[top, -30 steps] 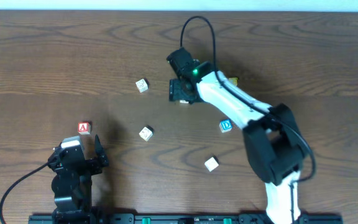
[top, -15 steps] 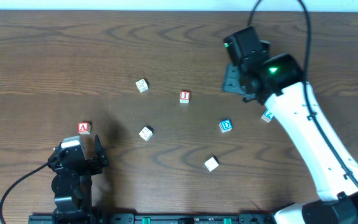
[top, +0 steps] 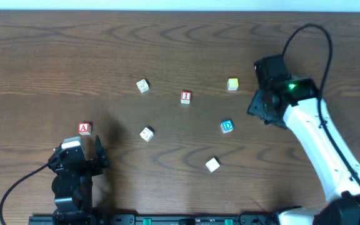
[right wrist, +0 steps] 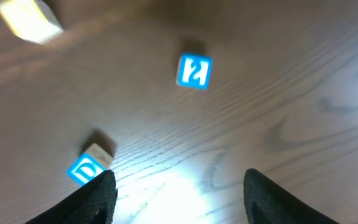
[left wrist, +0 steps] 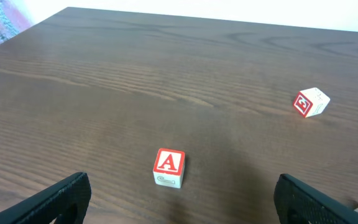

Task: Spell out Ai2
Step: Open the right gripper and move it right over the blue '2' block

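Note:
The red "A" block (top: 84,129) lies at the left, just ahead of my left gripper (top: 80,159), which is open and empty; the left wrist view shows the "A" block (left wrist: 168,167) between and ahead of the fingers (left wrist: 179,202). The red "I" block (top: 185,97) lies free at mid-table. My right gripper (top: 260,106) is open and empty, hovering at the right. In the right wrist view the blue "2" block (right wrist: 194,71) lies ahead of the open fingers (right wrist: 179,196). The arm hides the "2" block in the overhead view.
A blue "D" block (top: 227,126) shows by the left finger in the right wrist view (right wrist: 89,168). A yellow block (top: 232,84) and white blocks (top: 143,85), (top: 146,133), (top: 212,164) are scattered mid-table. A red-lettered block (left wrist: 311,102) lies far right of the "A".
My right arm swung from the "I" block to the right and came down near the "2" block, leaving the "I" block on the table. The left arm has not moved.

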Robot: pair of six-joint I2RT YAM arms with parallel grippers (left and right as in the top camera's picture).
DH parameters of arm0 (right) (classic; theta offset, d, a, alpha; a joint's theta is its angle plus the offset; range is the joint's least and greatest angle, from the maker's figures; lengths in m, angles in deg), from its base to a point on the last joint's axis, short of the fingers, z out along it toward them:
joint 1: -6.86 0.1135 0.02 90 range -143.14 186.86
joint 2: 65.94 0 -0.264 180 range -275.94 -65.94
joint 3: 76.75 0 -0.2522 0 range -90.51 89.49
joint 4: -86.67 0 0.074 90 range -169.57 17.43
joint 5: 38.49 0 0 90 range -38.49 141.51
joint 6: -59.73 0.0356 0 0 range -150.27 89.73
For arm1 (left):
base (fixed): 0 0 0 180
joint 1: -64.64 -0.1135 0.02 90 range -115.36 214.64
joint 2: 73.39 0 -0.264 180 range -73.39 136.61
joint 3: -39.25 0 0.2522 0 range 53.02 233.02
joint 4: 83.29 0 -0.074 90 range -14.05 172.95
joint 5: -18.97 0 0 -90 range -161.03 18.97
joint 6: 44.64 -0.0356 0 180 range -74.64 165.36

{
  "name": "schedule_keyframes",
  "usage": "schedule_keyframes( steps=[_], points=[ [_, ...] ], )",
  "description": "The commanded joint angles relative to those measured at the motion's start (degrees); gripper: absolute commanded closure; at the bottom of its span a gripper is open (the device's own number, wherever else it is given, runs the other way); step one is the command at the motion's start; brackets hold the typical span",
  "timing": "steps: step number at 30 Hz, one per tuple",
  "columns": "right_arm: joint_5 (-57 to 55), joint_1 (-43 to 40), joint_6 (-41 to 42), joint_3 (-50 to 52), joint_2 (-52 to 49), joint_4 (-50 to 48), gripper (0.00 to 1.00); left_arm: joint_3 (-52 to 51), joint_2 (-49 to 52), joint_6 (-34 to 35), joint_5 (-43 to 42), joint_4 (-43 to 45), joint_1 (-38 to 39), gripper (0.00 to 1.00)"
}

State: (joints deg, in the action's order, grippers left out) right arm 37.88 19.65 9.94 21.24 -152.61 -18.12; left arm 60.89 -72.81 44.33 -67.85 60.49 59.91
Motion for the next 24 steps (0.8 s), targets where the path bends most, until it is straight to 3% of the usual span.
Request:
schedule_keyframes(
  steps=[1, 7, 24],
  points=[
    [2.78, -1.77, 1.57, 5.03, 0.09, -2.82, 0.35, -1.2, -0.33, 0.83, 0.17, -0.22, -0.07, 0.05],
    [3.61, -4.98, 0.72, 9.64, 0.02, -7.43, 0.32, -1.2, -0.33, 0.83, 0.15, -0.22, -0.07, 0.05],
    [4.48, -9.16, -1.73, 9.77, -5.46, -16.31, 0.3, -1.2, -0.33, 0.83, 0.15, -0.22, -0.07, 0.05]
  ],
)
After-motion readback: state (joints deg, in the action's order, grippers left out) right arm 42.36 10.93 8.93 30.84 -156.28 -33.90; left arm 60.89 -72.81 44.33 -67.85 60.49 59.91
